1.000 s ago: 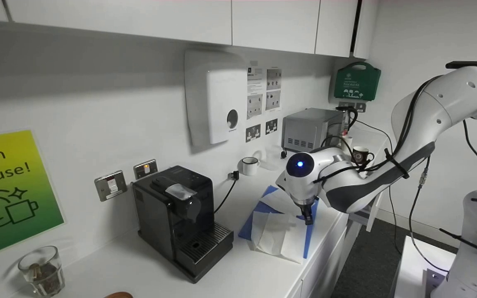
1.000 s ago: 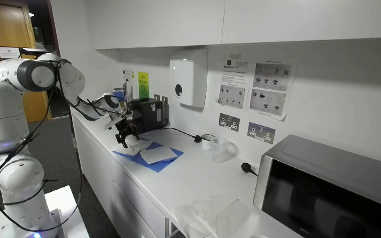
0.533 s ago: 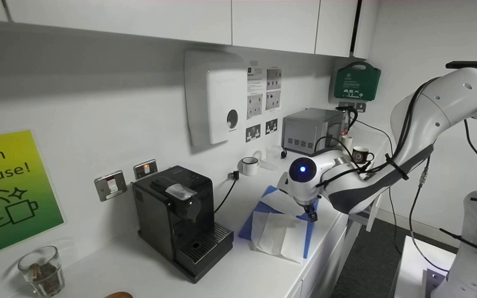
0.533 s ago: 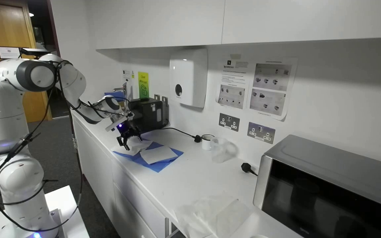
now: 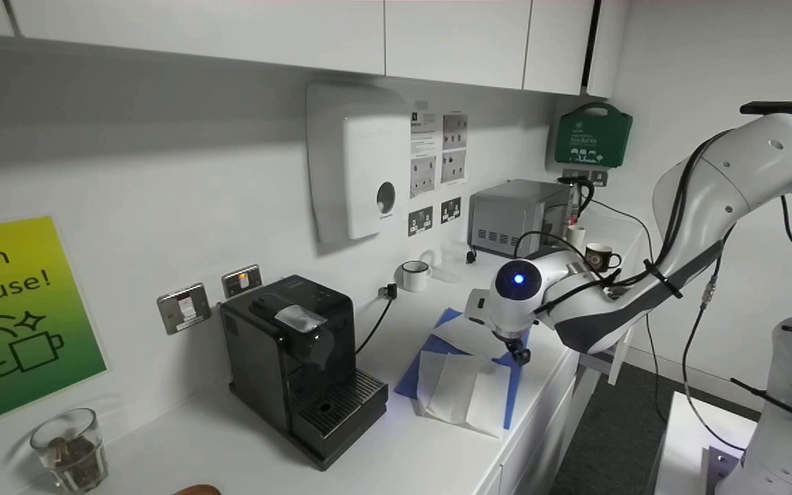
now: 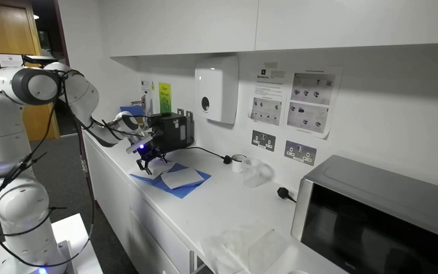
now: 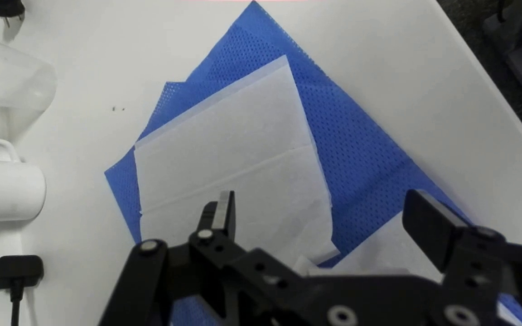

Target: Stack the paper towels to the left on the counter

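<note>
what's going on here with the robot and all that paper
A robot arm has the job of stacking white paper towels and blue paper towels to the left on the counter. Its gripper hangs open above them, holding nothing that I can see. They lie in a loose, overlapping pile beside the black coffee machine, white over blue with edges at mismatched angles, so the stack doesn't look neat yet.

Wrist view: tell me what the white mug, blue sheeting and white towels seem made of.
White mug: likely enamelled metal or glazed ceramic, going by its smooth sheen and dark rim.
Blue sheeting: probably nonwoven cloth or paper; matte, with rows of tiny dimples or holes.
White towels: apparently paper; thin, matte and creased.
</note>
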